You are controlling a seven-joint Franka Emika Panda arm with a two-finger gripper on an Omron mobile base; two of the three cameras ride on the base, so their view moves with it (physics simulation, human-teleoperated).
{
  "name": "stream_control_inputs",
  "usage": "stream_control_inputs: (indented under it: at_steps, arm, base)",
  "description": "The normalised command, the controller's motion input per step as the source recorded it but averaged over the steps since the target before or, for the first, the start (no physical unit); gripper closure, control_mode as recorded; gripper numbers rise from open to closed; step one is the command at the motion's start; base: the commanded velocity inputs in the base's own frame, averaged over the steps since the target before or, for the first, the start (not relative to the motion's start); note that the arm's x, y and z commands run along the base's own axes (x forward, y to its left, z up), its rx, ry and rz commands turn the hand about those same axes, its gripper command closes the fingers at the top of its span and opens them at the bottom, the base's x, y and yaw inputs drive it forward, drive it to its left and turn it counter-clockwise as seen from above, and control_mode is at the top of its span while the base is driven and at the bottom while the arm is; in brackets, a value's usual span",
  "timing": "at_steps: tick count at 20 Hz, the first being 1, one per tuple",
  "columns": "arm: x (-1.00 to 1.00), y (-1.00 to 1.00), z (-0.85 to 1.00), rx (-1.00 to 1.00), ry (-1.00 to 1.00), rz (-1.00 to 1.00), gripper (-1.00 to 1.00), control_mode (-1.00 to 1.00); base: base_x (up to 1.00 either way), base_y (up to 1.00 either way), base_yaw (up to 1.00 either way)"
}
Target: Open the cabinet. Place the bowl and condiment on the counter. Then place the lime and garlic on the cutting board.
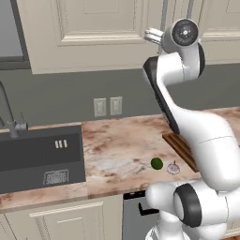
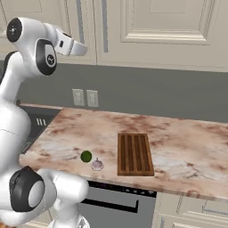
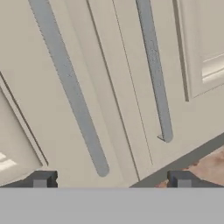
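The gripper (image 3: 112, 179) was held high before the closed cabinet (image 3: 122, 87), jaws wide apart and empty, so that one of the two slim handles (image 3: 154, 70) could be taken. The lime (image 2: 86, 156) and garlic (image 2: 97, 164) lay together on the counter (image 2: 178, 147), just beside the board (image 2: 134, 154).
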Motion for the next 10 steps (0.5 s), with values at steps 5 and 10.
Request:
stream_control_inputs:
  at_steps: [5, 10]
  arm:
    - [0.52, 0.0, 0.0, 0.0, 0.0, 0.11, -1.0, -1.0]
    - [0.59, 0.0, 0.0, 0.0, 0.0, 0.11, -1.0, -1.0]
  base:
    - [0.0, 0.0, 0.0]
    - [0.0, 0.0, 0.0]
